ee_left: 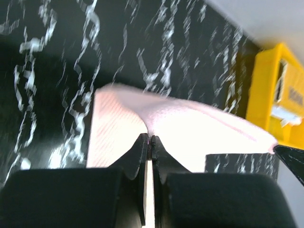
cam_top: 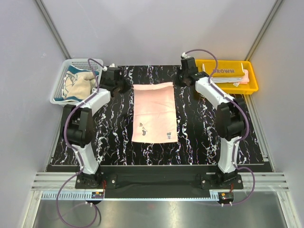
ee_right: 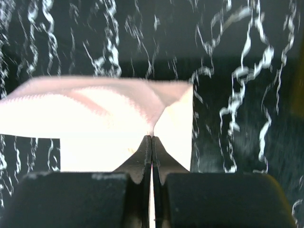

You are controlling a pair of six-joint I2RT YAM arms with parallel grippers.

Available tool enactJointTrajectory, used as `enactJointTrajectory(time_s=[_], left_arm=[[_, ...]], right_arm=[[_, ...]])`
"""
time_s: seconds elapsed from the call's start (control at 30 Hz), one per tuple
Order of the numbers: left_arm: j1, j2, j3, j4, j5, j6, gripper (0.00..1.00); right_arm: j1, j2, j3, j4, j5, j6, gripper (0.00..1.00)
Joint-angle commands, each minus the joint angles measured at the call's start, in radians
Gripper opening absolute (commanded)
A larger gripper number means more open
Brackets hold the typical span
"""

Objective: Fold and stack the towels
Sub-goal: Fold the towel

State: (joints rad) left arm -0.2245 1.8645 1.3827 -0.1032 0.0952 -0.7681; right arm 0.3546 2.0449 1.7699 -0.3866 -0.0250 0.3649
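Observation:
A pink towel (cam_top: 154, 111) lies spread lengthwise on the black marbled mat (cam_top: 199, 137). My left gripper (cam_top: 127, 87) is shut on its far left corner, and my right gripper (cam_top: 178, 80) is shut on its far right corner. In the left wrist view the pink towel (ee_left: 190, 128) rises into the pinched left gripper (ee_left: 151, 138). The right wrist view shows the same cloth (ee_right: 95, 109) puckered at the closed right gripper (ee_right: 151, 137). A cream-teal towel (cam_top: 78, 83) sits crumpled in the white basket (cam_top: 58, 90). Folded towels (cam_top: 228, 75), the one marked "BROWN" on top, rest in the yellow tray (cam_top: 252, 88).
The white mesh basket stands on the mat at the back left. The yellow tray (ee_left: 270, 95) stands at the back right, close to the right arm's wrist. Grey walls enclose the table on three sides.

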Motion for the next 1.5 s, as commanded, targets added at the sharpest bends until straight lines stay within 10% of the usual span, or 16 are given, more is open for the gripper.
enactJointTrajectory(time_s=[0.0, 0.6, 1.47], left_arm=[[-0.003, -0.131, -0.075, 0.065, 0.037, -0.008, 0.00], [-0.101, -0.406, -0.410, 0.043, 0.032, -0.022, 0.00], [-0.165, -0.570, -0.631, 0.008, 0.008, 0.004, 0.00]], right_arm=[[-0.006, -0.144, -0.091, 0.038, -0.036, 0.049, 0.00], [0.023, -0.488, -0.587, 0.110, -0.108, 0.163, 0.00], [0.116, -0.609, -0.831, 0.103, -0.064, 0.189, 0.00]])
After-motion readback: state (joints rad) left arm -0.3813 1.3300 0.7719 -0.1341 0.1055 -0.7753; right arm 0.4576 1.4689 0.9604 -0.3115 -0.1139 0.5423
